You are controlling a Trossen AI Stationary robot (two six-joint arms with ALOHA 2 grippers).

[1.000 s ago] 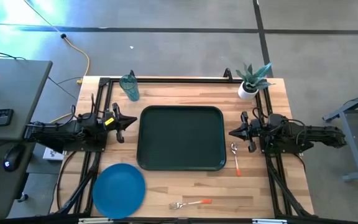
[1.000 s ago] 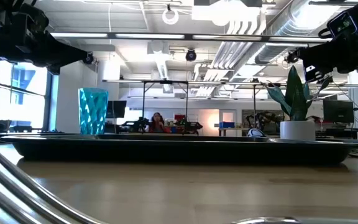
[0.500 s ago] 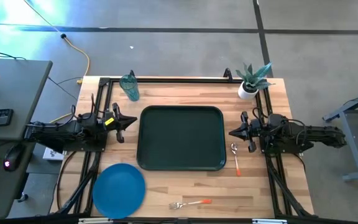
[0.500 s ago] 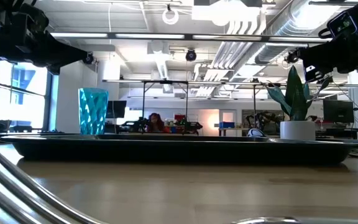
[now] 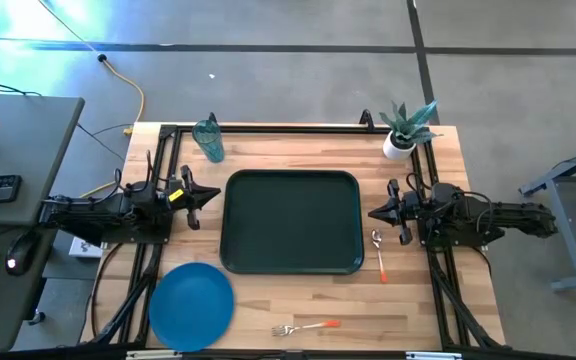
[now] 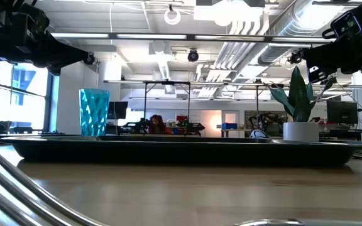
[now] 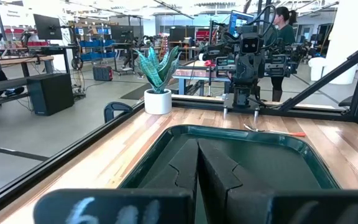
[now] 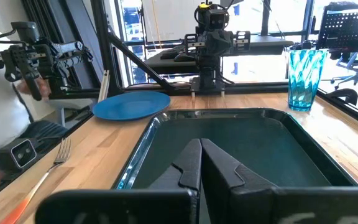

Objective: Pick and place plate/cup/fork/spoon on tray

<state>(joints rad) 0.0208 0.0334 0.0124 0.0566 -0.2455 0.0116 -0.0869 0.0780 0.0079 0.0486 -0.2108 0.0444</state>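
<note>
The dark green tray (image 5: 291, 221) lies flat at the middle of the wooden table. The blue plate (image 5: 191, 293) rests flat at the near left. The teal cup (image 5: 208, 140) stands upright at the far left. The fork (image 5: 308, 327) lies by the near edge, and the spoon (image 5: 378, 250) lies just right of the tray. My left gripper (image 5: 215, 197) is shut, held level above the table left of the tray. My right gripper (image 5: 372, 213) is shut, level, right of the tray and above the spoon's bowl end. Neither holds anything.
A white pot with a green plant (image 5: 401, 136) stands at the far right corner. A black frame (image 5: 268, 127) runs along the table's far and side edges. A person's hands hold a controller (image 8: 39, 59) beyond the table's near edge.
</note>
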